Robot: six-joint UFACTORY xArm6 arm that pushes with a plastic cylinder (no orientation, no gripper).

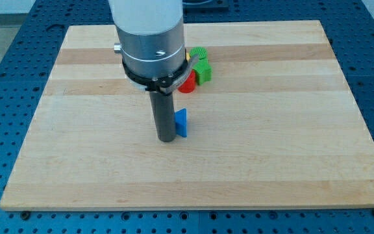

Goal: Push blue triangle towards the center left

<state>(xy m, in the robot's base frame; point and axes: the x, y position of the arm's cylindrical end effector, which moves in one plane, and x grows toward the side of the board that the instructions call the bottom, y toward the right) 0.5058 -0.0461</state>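
The blue triangle point(182, 122) stands on the wooden board point(271, 149) near the middle, a little below centre. My tip point(166, 138) is on the board right against the blue triangle's left side, touching or nearly touching it. The rod hides part of the block's left edge. The arm's grey body fills the view's top centre.
A red block point(188, 82) lies just above the blue triangle, partly hidden by the arm. A green block point(203, 71) sits right of the red one, and another green block point(198, 52) just above it. A blue perforated table surrounds the board.
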